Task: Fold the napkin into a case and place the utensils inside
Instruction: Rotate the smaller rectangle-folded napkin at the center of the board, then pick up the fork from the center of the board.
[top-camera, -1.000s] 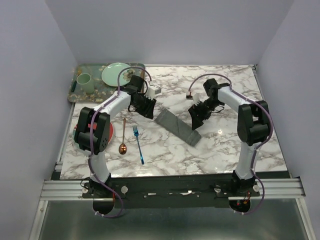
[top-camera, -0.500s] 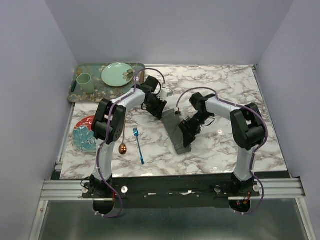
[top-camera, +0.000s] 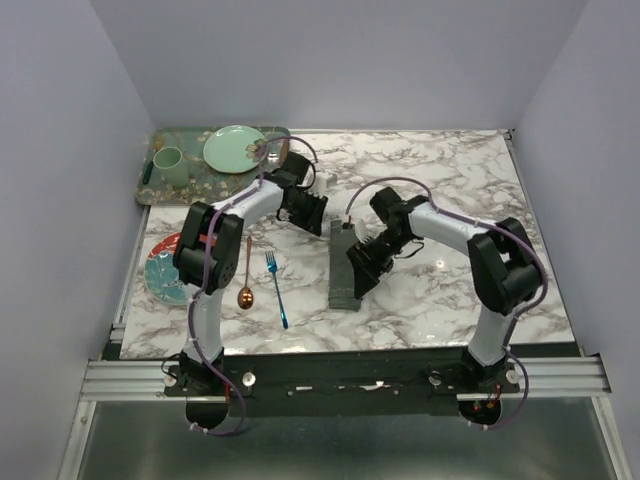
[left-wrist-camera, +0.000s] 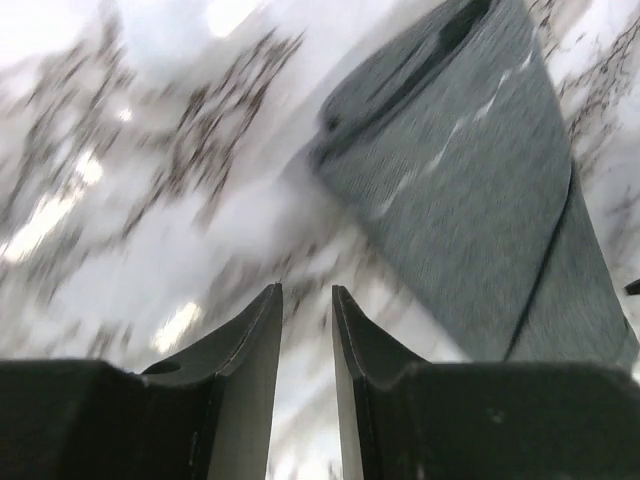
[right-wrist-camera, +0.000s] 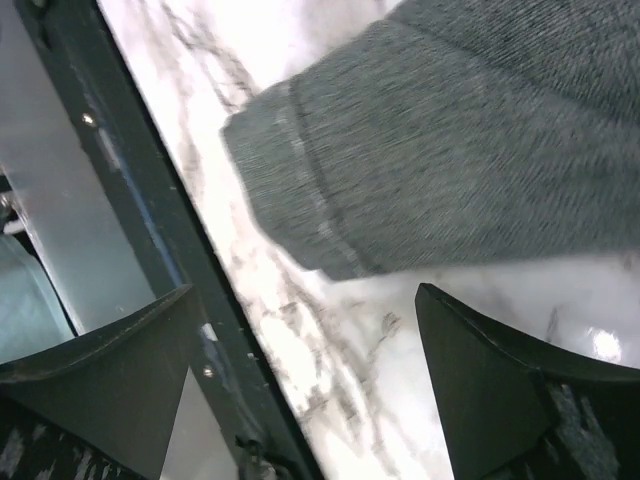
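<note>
The case (top-camera: 345, 268) lies flat near table centre, its long axis running 12 to 6 o'clock. The fork (top-camera: 277, 288) and spoon (top-camera: 246, 275) lie side by side at 9 o'clock from it, well apart from it.

Judged step: folding looks complete, and loading has not begun.

Next move: 1 arm must pick up a utensil while the other lifts the pouch mouth, which appears to sit at the 12 o'clock end.

Left gripper (left-wrist-camera: 306, 290): reached out to 11 o'clock of the case's far end and tilted down. Its fingers are a narrow gap apart, holding nothing.

Right gripper (right-wrist-camera: 305, 290): elbow bent, low over the case's 3 o'clock edge. Its fingers are spread wide and empty.
</note>
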